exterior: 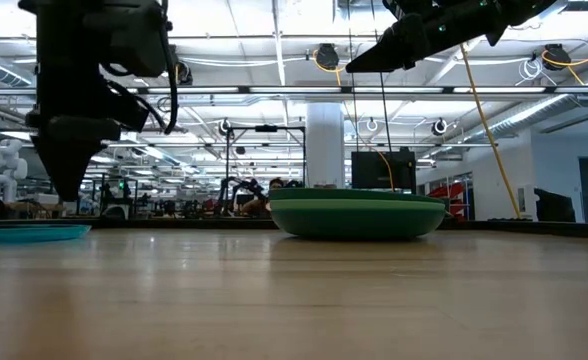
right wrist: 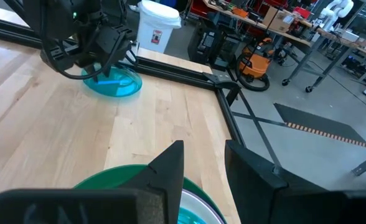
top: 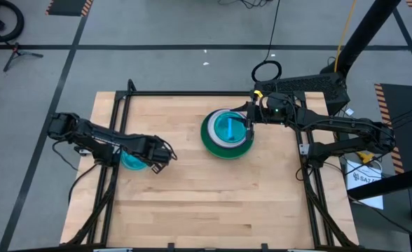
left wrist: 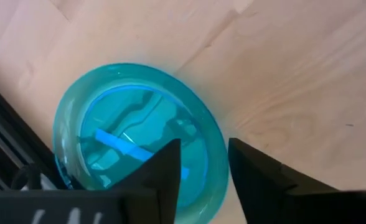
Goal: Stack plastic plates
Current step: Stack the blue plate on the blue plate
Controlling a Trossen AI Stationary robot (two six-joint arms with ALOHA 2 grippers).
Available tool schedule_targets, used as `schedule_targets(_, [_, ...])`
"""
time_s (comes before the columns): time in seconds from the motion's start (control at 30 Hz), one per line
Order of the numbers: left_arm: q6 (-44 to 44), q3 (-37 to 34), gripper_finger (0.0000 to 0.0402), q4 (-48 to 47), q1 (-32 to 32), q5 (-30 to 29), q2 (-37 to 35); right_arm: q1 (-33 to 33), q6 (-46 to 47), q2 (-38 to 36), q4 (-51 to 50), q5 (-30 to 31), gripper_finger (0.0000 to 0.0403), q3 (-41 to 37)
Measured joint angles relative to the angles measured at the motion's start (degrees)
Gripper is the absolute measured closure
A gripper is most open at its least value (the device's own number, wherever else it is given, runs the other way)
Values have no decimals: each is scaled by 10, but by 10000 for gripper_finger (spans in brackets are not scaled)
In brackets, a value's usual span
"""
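A translucent blue plate point(top: 131, 162) point(left wrist: 133, 140) lies flat on the table near its left edge. My left gripper point(top: 153, 162) point(left wrist: 205, 155) hangs open just above it. One finger is over the plate's inside and one is beyond its rim, and neither touches it. A stack sits toward the table's far right: a large dark green plate point(top: 209, 140) point(exterior: 357, 216) at the bottom, a white plate point(right wrist: 195, 199) in it, and a blue plate point(top: 228, 127) on top. My right gripper point(top: 249, 129) point(right wrist: 205, 155) is open and raised well above the stack's right edge.
Black frame rails point(top: 115, 112) point(right wrist: 170, 65) run along the table's left, far and right sides. Bare wood point(top: 213, 203) covers the near half. Beyond the table stand a white bin point(right wrist: 158, 25) and workshop carts.
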Motion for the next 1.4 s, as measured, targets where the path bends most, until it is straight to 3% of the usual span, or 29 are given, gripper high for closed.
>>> schedule_targets(0.27, [-24, -76, 250, 91, 0, 21, 0, 0, 3, 0, 0, 0, 291, 0])
schedule_targets(0.8, [-18, -80, 250, 98, 0, 12, 0, 0, 10, 0, 0, 0, 291, 0])
schedule_targets(1.17, [-23, -119, 250, 156, 0, 0, -2, 0, 10, 0, 0, 0, 291, 0])
schedule_targets(1.4, [-8, -116, 312, 162, 0, -3, 0, 0, 10, 0, 0, 0, 291, 0])
